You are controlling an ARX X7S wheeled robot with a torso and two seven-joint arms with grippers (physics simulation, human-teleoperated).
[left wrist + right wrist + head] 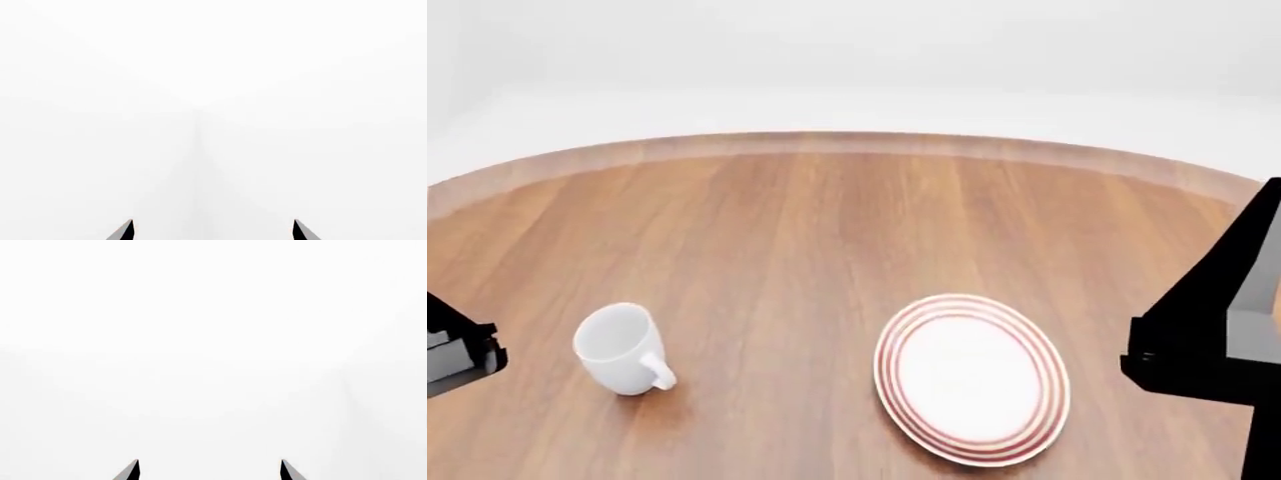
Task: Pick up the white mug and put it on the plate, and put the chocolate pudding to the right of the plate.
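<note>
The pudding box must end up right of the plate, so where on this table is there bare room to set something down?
Bare wood borders the plate on its right, up to the right arm. More lies between the white mug and the plate, and across the whole far half of the table. Nowhere is crowded; the pudding is not in view.

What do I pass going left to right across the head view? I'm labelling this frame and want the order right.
Left arm at the edge → white mug → plate → right arm at the edge. All rest on or over the wooden table; no pudding box shows.
</note>
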